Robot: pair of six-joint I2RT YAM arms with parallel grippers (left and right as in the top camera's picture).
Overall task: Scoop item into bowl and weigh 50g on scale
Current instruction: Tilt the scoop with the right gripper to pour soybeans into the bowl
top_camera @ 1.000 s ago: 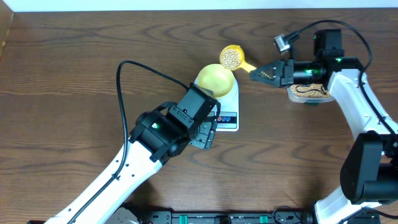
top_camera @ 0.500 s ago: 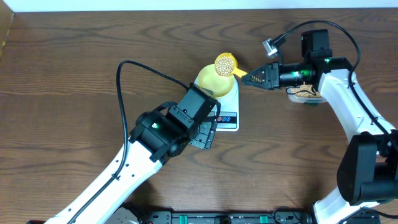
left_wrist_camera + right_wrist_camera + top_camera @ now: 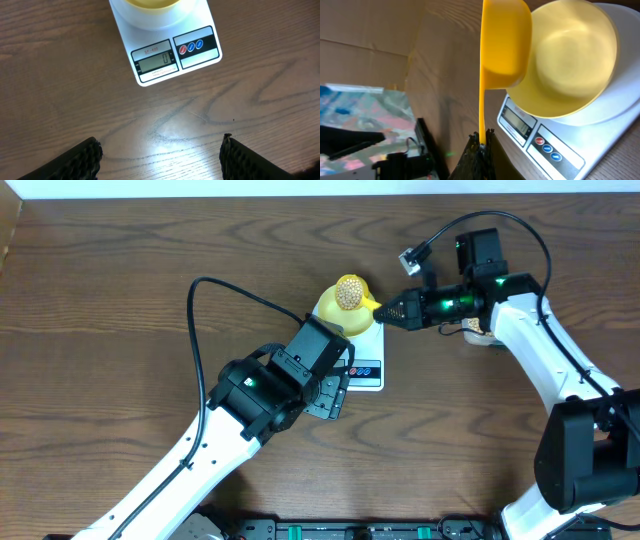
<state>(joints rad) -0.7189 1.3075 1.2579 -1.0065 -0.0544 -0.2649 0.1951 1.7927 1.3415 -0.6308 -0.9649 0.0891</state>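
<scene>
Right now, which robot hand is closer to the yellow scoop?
Right. The right gripper holds the scoop over the bowl; the left gripper hangs open past the scale.

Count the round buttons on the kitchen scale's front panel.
3, in one row on the dark panel of the kitchen scale, beside its display: a red button nearest the display, then two blue buttons further along. None seem hidden.

- Left arm (image 3: 200,442) stretches from 7 o'clock toward 1 o'clock; left gripper (image 3: 160,150) faces down, jaws spread wide, holding nothing.
- Right arm (image 3: 545,375) rises from 5 o'clock, forearm pointing to 9 o'clock; right gripper (image 3: 388,310) is pinched tight on a yellow scoop (image 3: 505,45) by its handle.
</scene>
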